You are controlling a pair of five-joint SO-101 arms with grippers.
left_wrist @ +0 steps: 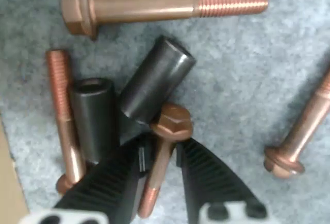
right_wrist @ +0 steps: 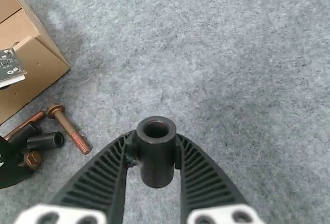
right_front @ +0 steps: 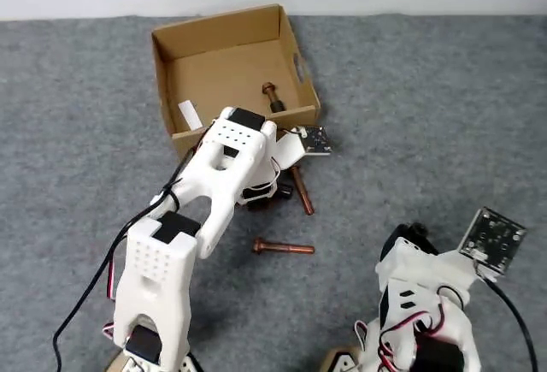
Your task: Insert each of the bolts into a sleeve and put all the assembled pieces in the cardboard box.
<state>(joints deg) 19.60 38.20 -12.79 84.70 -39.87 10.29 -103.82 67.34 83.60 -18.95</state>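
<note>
Here, the left gripper [left_wrist: 162, 154] straddles the shank of a copper bolt [left_wrist: 171, 123] just under its hex head, which touches the end of a tilted dark sleeve [left_wrist: 157, 80]. A second sleeve [left_wrist: 93, 116] lies just beside it, flanked by a thin-looking bolt [left_wrist: 64, 116]. Two more bolts rest nearby on the grey carpet [left_wrist: 242, 69], a long one [left_wrist: 154, 7] and an angled one [left_wrist: 301, 131].

The right gripper [right_wrist: 155, 147] clamps its fingers [right_wrist: 198, 170] on either side of a black sleeve [right_wrist: 155, 131], bore facing the camera, held above the carpet.

From above, the left arm [right_front: 218, 184] stretches forward from the near edge, its wrist low over the cluster just in front of the cardboard box [right_front: 218, 23]. The right arm [right_front: 427, 304] sits folded back at the near right corner. A loose bolt [right_front: 284, 248] lies between the arms.

The open-topped box holds one assembled piece [right_front: 272, 97] near its right wall and a white label [right_front: 190, 115] at its front left.
</note>
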